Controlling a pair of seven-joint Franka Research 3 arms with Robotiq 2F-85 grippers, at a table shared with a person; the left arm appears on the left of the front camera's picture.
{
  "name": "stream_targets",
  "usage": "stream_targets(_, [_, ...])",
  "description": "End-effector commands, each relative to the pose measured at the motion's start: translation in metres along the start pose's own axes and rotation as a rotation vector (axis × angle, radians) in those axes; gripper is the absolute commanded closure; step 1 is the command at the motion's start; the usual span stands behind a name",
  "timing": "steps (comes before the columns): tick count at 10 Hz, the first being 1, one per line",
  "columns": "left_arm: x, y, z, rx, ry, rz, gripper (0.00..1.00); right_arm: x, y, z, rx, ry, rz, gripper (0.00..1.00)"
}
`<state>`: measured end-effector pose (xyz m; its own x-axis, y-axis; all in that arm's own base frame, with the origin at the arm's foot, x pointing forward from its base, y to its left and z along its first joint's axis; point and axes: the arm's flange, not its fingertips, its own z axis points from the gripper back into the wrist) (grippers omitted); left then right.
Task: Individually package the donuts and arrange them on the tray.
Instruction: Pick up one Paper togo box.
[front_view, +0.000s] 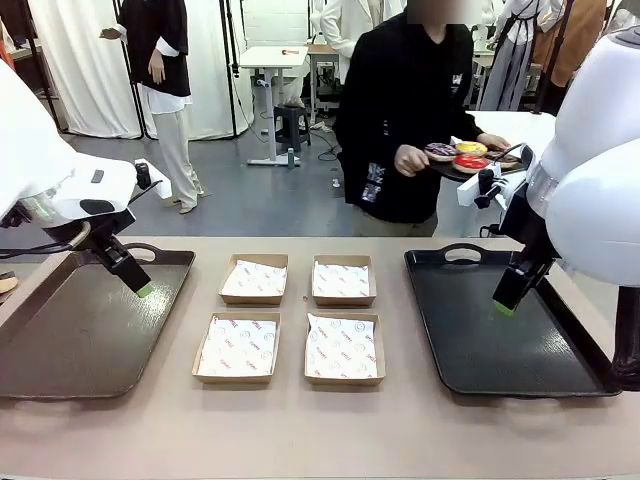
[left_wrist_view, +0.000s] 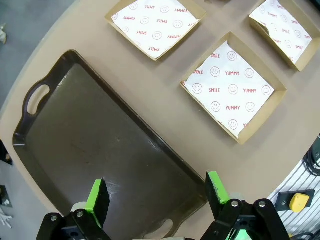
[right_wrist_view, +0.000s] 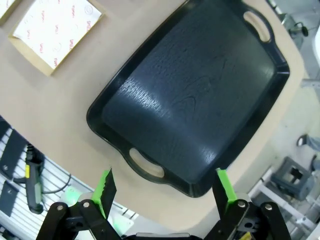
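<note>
Donuts aren't on the table yet. Person at far side holds them on a dark plate (front_view: 462, 172), hand (front_view: 410, 160) at its picture-left edge, beyond the black tray (front_view: 520, 345). You can make out the dark sprinkled donut (front_view: 441, 151), yellow donut (front_view: 471, 148) and red donut (front_view: 470, 163). Can't confirm a 4th, right arm blocks that bit.

Left gripper (left_wrist_view: 157, 194): fingers spread wide, nothing between them, hovering over a handle end of the brown tray (left_wrist_view: 100, 130). Right gripper (right_wrist_view: 165, 186): same, spread and empty, above the black tray's handle end.

My read: step = wait for the plate, then box one donut at a time.
- Hold both arms clear of the 4 cardboard boxes (front_view: 254, 279) between the trays so the person has room to set down.
- Grip each donut across the outer rim w/ light force. Glaze prob marks easily and sprinkles shed.
- Lower flat onto the paper liners (left_wrist_view: 232, 90), 1 per box, centred so the walls don't scrape icing.
- Move boxes by a side wall. They look light, so may slide or tip.
- Can't tell which tray is the target; confirm before loading.

Writing: liners carry red "SMILE" and "YUMMY" w/ smiley faces, readable in left wrist view. White print on person's black jacket is too small to read.
</note>
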<state>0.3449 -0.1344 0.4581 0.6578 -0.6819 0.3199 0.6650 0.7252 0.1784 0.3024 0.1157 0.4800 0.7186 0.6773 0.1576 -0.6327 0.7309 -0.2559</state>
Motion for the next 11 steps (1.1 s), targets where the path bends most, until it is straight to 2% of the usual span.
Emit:
stream_targets(1, [0.0, 0.012, 0.007, -0.325, -0.112, 0.168, 0.0, -0.011, -0.015, -0.002, 0.277, -0.13, -0.132, 0.0])
stream_targets(3, [-0.013, 0.032, 0.029, -0.676, -0.254, 0.331, 0.0, -0.045, -0.05, -0.015, 0.707, -0.323, -0.343, 0.0])
stream_targets(4, [-0.032, 0.044, 0.038, -0.837, -0.294, 0.472, 0.0, -0.065, -0.065, -0.022, 0.852, -0.4, -0.408, 0.0])
stream_targets(5, [-0.049, 0.055, 0.046, -0.925, -0.321, 0.532, 0.0, -0.083, -0.074, -0.029, 0.957, -0.414, -0.448, 0.0])
stream_targets(6, [-0.072, 0.063, 0.051, -1.011, -0.313, 0.602, 0.0, -0.104, -0.082, -0.034, 1.038, -0.414, -0.479, 0.0])
stream_targets(8, [-0.12, 0.085, 0.056, -1.104, -0.321, 0.74, 0.0, -0.153, -0.096, -0.043, 1.182, -0.462, -0.528, 0.0])
stream_targets(11, [-0.177, 0.113, 0.038, -1.173, -0.31, 0.872, 0.0, -0.202, -0.114, -0.066, 1.253, -0.473, -0.59, 0.0])
